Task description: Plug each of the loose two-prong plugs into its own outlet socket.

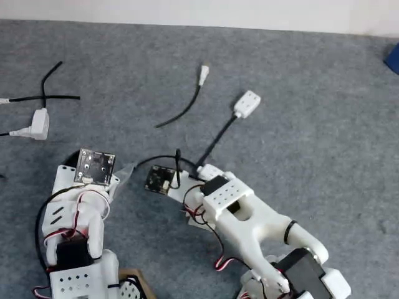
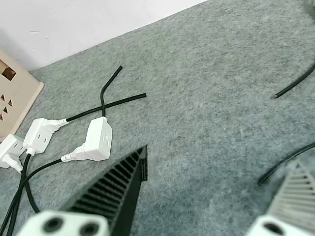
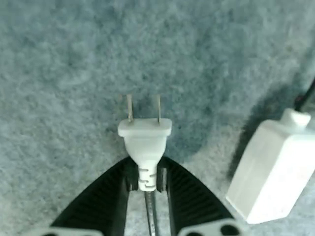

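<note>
Right gripper (image 3: 146, 183) is clamped on a two-prong plug (image 3: 145, 133) not yet seated in the nearby outlet socket (image 3: 273, 172); left gripper (image 2: 219, 157) is spread empty; a second plug (image 1: 203, 73) is left loose.

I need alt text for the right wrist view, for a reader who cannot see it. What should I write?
The right gripper holds a white two-prong plug by its neck, prongs pointing away from the camera, above grey carpet. A white socket lies on the carpet beside it.
</note>
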Controlling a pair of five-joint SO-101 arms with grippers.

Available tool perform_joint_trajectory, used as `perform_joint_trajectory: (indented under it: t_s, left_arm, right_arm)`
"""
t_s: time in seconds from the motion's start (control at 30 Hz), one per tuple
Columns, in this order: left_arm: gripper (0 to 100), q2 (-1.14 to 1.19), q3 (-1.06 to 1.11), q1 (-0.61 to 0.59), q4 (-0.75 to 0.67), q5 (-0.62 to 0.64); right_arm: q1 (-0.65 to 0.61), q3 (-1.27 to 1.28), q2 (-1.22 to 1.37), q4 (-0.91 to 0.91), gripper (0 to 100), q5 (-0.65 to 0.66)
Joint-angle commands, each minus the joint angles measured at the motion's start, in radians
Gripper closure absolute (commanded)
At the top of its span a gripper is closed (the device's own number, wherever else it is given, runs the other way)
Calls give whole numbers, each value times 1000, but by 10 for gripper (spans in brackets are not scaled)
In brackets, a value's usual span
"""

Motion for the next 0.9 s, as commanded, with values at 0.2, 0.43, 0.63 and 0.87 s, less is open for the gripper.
perform_joint_trajectory:
  t_s: [0.2, 0.43, 0.63, 0.87]
  left_arm:
    - [611, -12, -54, -8, 11, -8]
    - [607, -2, -179, -1, 34, 25]
    - [582, -7, -283, 28, 52, 37]
    - [522, -2, -341, 30, 55, 83]
  right_arm:
    - [-4, -197, -82, 197, 991, -272]
    - [-21, -596, -246, 473, 991, -517]
    - [-147, -685, -305, 538, 991, -600]
    - [-160, -532, -302, 426, 991, -612]
